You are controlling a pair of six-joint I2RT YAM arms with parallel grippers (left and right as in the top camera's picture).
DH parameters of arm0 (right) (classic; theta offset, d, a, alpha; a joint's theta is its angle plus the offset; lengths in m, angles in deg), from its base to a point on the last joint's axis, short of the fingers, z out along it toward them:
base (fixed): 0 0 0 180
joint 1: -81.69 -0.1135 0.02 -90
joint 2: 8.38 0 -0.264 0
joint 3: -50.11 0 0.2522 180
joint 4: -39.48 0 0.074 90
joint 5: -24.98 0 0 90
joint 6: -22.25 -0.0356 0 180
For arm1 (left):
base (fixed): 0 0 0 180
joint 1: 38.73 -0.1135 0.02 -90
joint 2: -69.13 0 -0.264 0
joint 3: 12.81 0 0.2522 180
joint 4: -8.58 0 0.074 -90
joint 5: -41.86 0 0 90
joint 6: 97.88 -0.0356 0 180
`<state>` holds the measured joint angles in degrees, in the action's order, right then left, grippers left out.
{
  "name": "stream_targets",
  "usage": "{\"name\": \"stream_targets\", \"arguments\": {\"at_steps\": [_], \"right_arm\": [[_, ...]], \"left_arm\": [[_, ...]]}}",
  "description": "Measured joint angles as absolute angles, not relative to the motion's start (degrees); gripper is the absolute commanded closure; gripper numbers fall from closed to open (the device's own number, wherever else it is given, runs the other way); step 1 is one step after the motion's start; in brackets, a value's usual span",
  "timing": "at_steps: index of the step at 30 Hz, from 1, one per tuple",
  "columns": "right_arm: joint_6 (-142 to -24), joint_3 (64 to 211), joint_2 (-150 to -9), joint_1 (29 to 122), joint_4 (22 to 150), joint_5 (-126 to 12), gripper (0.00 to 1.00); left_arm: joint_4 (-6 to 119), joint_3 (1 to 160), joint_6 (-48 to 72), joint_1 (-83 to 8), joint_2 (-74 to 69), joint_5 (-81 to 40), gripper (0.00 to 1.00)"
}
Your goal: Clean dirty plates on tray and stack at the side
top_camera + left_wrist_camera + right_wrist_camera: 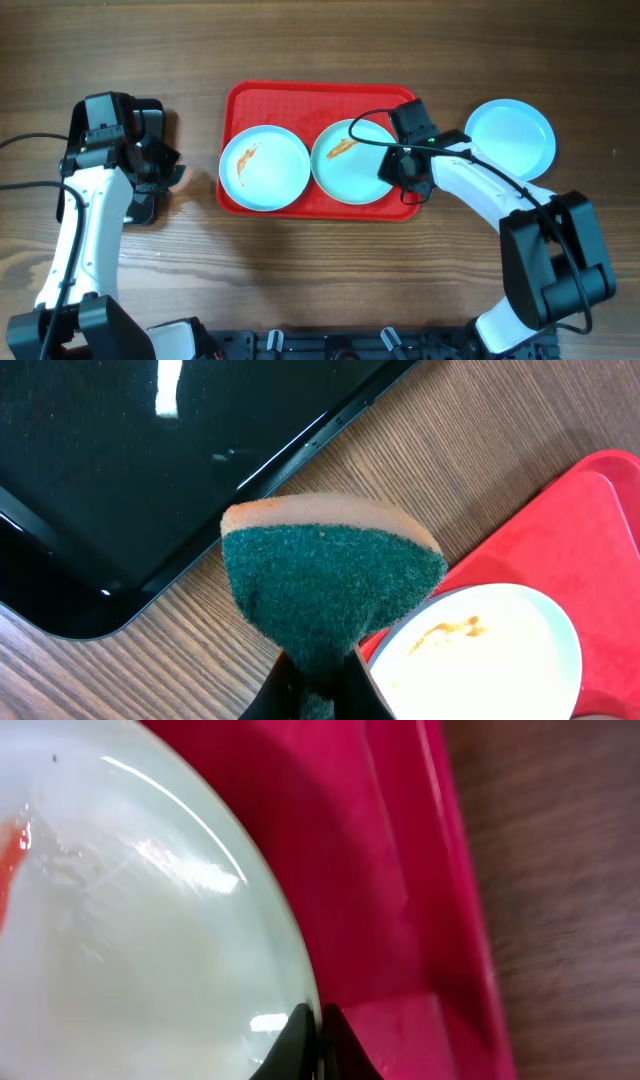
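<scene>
The overhead camera looks straight down on the whole tabletop (320,40) and tray (320,95). The left wrist camera looks down past the sponge (330,590) in its jaws, close above the tray's left end and the left plate (265,168), both shared with overhead. The right wrist camera sits very near the middle plate (345,178), at its rim by the tray's right edge.

A dark brown wooden desk (320,45) fills the whole overhead view. Its grain runs from the left edge toward the right edge. Soft, even light lies across it.
</scene>
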<state>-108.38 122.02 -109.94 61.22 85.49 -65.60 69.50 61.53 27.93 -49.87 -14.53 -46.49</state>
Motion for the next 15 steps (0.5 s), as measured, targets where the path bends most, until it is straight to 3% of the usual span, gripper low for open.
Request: {"name": "stream_targets", "arguments": {"at_steps": [15], "right_arm": [[-72.99,122.02,-109.94,61.22,76.7,-73.25,0.96]], "left_arm": [[69.47,61.53,27.93,-49.87,-14.53,-46.49,0.96]]}}
